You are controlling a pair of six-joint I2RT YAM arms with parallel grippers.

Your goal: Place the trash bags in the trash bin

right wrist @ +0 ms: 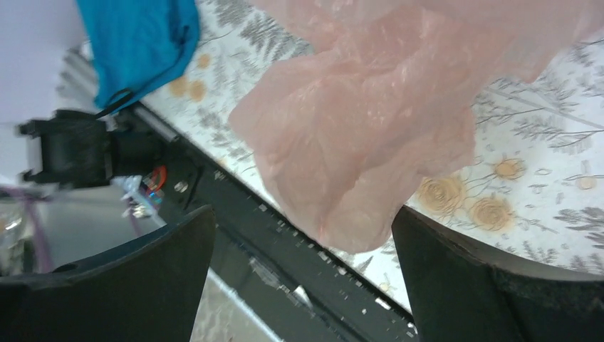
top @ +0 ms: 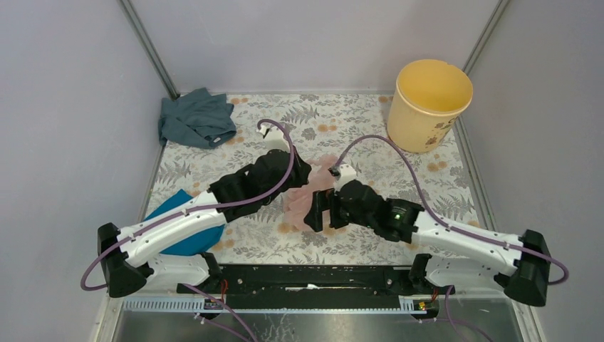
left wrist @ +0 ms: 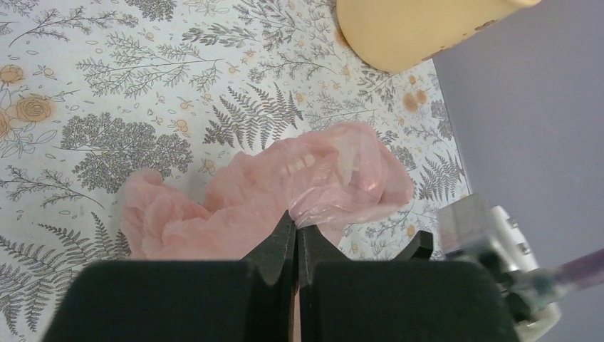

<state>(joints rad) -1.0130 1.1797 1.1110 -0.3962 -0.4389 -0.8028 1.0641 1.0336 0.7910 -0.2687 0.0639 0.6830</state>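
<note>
The trash bag [top: 305, 198] is a crumpled pale pink film in the middle of the floral table. My left gripper [left wrist: 296, 226] is shut, pinching a fold of the pink bag [left wrist: 285, 182] between its tips. From above, the left gripper [top: 305, 174] sits at the bag's far side. My right gripper [top: 320, 211] is at the bag's near side, open wide. In the right wrist view a lobe of the bag [right wrist: 370, 121] hangs between the spread fingers of the right gripper [right wrist: 303, 214], not pinched. The yellow-orange trash bin [top: 429, 100] stands upright at the far right corner; its side [left wrist: 413, 28] shows beyond the bag.
A grey-blue cloth [top: 196, 117] lies at the far left corner. A teal cloth [top: 174, 221] lies under the left arm, also visible as the teal cloth [right wrist: 135, 43]. Grey walls close three sides. A black rail [top: 306, 274] runs along the near edge.
</note>
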